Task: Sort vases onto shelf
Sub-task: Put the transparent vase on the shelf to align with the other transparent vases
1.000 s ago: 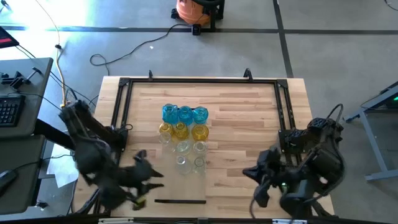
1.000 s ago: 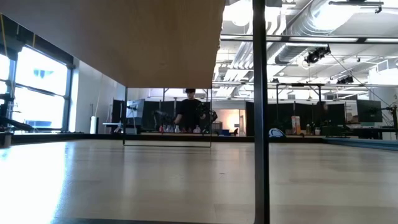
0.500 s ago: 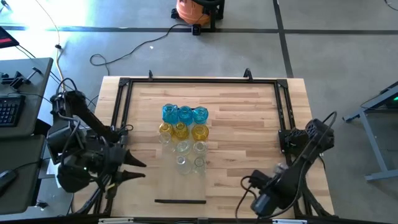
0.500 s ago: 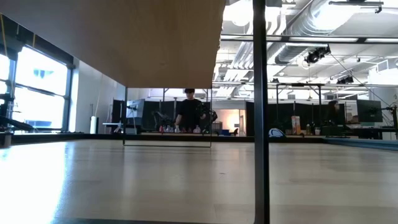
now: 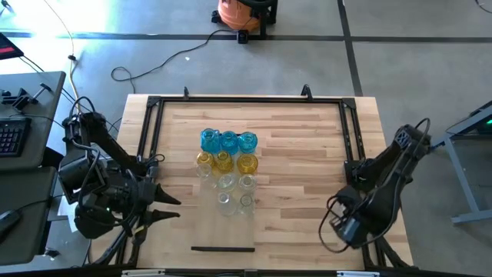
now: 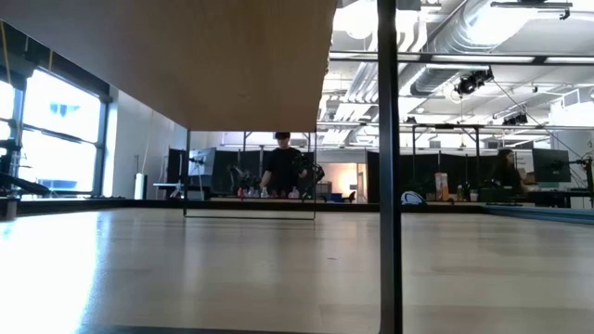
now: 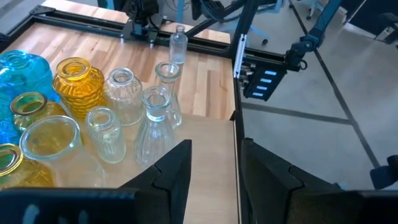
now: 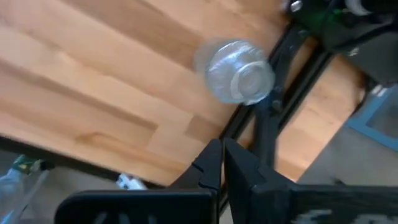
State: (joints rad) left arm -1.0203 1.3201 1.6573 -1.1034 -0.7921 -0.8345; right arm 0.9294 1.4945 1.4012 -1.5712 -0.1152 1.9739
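Striped plank desk (image 5: pixel 307 146) fills my overhead view, with translucent round-bodied glass vases (image 5: pixel 227 171), blue, yellow and clear, clustered near its middle. My left gripper (image 5: pixel 171 208) waits at the left edge with fingers parted, empty. My right gripper (image 8: pixel 222 163), at the right edge, is clenched on nothing, near a clear bottle (image 8: pixel 238 71).

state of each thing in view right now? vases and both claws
blue vases: upright, back row of the cluster
yellow vases: upright, row just in front of the blue ones
clear vases: upright, front of the cluster
left claw: open, empty, beside the cluster
right claw: shut, empty, at the table's right edge
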